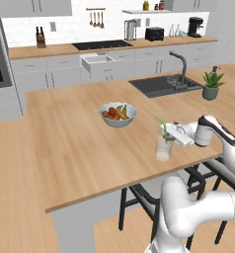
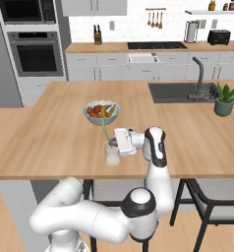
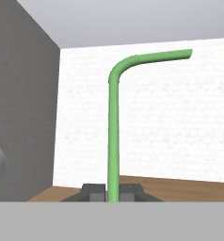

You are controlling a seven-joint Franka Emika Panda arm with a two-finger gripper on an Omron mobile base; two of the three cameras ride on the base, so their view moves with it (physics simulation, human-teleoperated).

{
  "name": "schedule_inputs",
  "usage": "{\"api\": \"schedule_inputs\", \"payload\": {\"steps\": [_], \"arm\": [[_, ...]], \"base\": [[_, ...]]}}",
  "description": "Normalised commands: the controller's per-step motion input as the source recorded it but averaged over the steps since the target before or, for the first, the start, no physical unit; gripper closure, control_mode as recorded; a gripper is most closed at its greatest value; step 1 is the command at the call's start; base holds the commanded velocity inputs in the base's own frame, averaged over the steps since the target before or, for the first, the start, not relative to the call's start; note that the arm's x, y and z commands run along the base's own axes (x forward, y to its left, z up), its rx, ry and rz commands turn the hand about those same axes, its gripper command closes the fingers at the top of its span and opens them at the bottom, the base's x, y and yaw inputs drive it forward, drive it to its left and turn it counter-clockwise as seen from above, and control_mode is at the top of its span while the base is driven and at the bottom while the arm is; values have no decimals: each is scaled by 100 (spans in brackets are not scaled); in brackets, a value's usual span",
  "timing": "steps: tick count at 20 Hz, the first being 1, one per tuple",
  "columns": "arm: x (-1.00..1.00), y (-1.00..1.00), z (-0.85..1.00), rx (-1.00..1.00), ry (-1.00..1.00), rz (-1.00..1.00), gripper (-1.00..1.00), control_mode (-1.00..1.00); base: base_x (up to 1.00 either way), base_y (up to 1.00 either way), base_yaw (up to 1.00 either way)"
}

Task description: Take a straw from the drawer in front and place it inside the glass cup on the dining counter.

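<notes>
The green straw [image 3: 114, 132], bent over at its top, stands between the fingertips of my gripper [image 3: 113, 190], which is shut on it. My gripper [image 1: 170, 132] holds the straw [image 1: 162, 125] tilted just above the glass cup [image 1: 163, 149], near the front edge of the dining counter [image 1: 65, 138]. The straw's lower end reaches the cup's mouth. From the right, the straw [image 2: 104, 129] rises out of the glass cup [image 2: 111, 154] with my gripper [image 2: 115, 142] beside it. The drawer [image 1: 97, 61] stands open in the wall-side cabinets, and is seen again as the drawer [image 2: 142, 58].
A fruit bowl [image 1: 118, 114] sits on the counter just behind the cup. A sink with a tall faucet [image 1: 180, 66] and a potted plant [image 1: 212, 85] lie to the right. Dark stools [image 1: 139, 197] stand under the counter's front edge.
</notes>
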Motion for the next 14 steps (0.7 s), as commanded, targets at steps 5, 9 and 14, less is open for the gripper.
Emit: {"api": "schedule_inputs", "payload": {"steps": [5,9,14], "arm": [[29,-16,-27,0,-6,1,100,-100],[28,-26,-15,0,-5,1,100,-100],[15,-8,0,0,-9,0,100,-100]], "base": [[0,0,0],[0,0,0],[0,0,0]]}}
